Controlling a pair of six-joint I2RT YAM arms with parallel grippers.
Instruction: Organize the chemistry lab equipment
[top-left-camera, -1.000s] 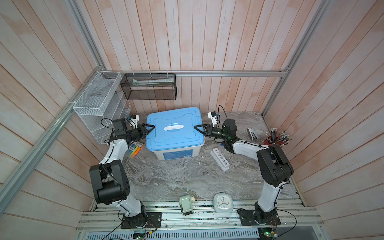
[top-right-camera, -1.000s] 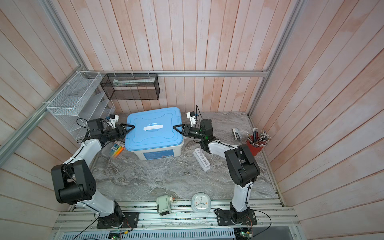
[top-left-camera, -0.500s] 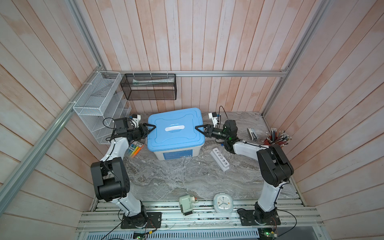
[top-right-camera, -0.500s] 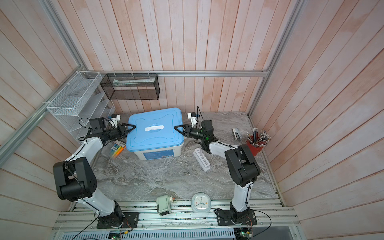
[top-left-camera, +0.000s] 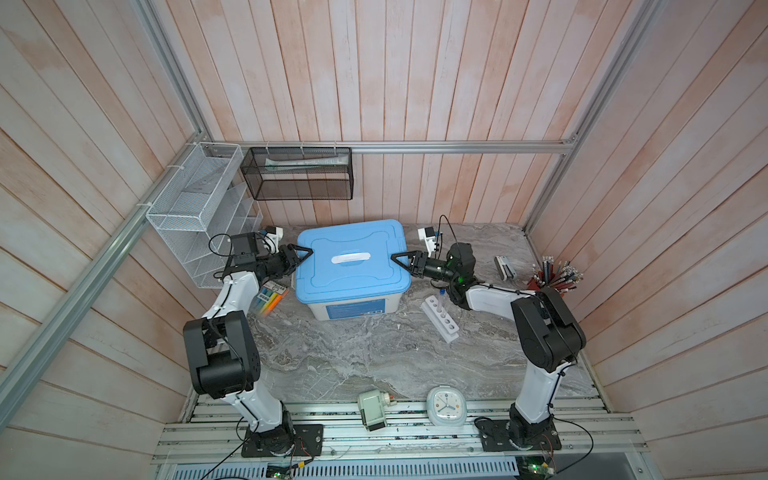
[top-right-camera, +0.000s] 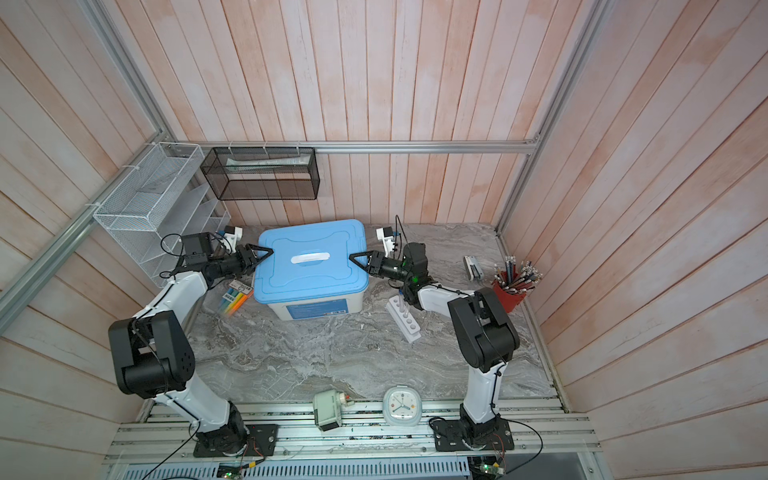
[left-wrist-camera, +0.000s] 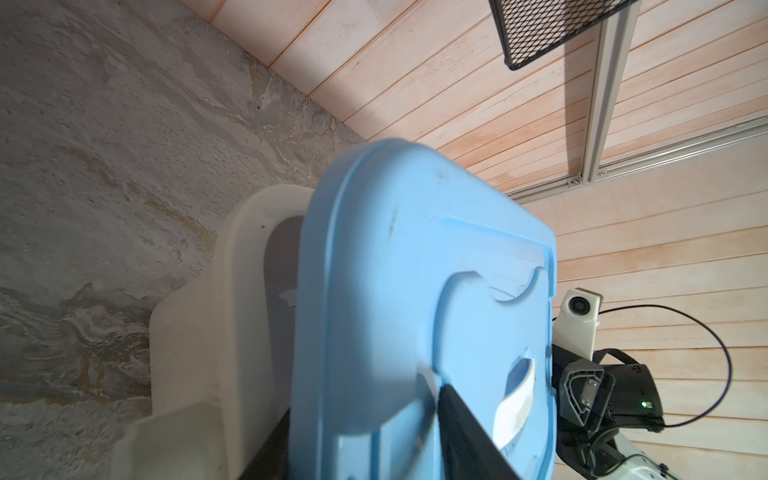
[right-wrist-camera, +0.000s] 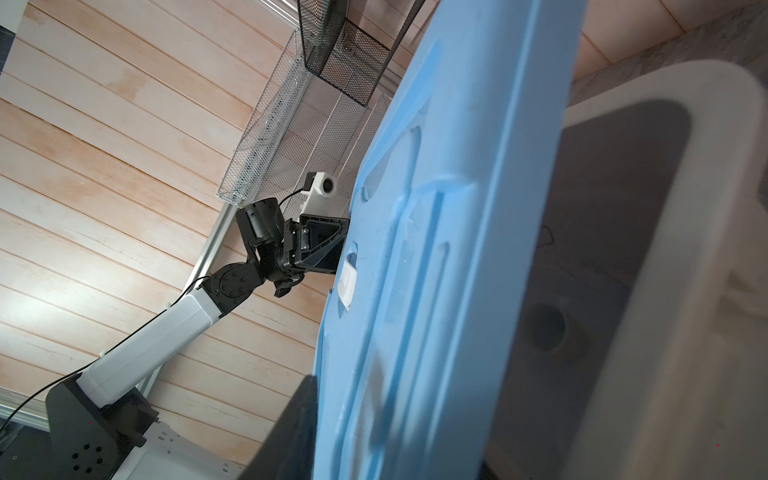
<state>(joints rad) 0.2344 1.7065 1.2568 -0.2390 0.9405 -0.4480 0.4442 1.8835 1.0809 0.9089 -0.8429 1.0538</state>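
A blue lid (top-left-camera: 332, 274) (top-right-camera: 291, 278) hangs just above a white storage box (top-left-camera: 353, 307) (top-right-camera: 316, 309), and both wrist views show a gap between them. My left gripper (top-left-camera: 307, 251) (top-right-camera: 270, 251) (left-wrist-camera: 361, 415) is shut on the lid's left edge. The lid's right edge lies between the jaws of my right gripper (top-left-camera: 392, 257) (top-right-camera: 351, 257) (right-wrist-camera: 399, 419); whether they still press is unclear. To the right of the box stands the white six-hole rack (top-left-camera: 440, 320) (top-right-camera: 405, 322), with a thin clear tube (top-left-camera: 441, 296) upright in its far end. A small round thing (right-wrist-camera: 546, 328) lies on the box floor.
A pack of coloured markers (top-left-camera: 268, 299) lies left of the box, under my left arm. A stapler (top-left-camera: 505, 266) and the red cup of pencils (top-left-camera: 555, 278) sit at the right. The clock (top-left-camera: 444, 405) and a pale green device (top-left-camera: 374, 409) rest at the front edge. Wire shelves (top-left-camera: 199, 208) hang on the wall.
The lid has sunk slightly toward the box with both grippers at its edges. Neither arm has otherwise shifted.
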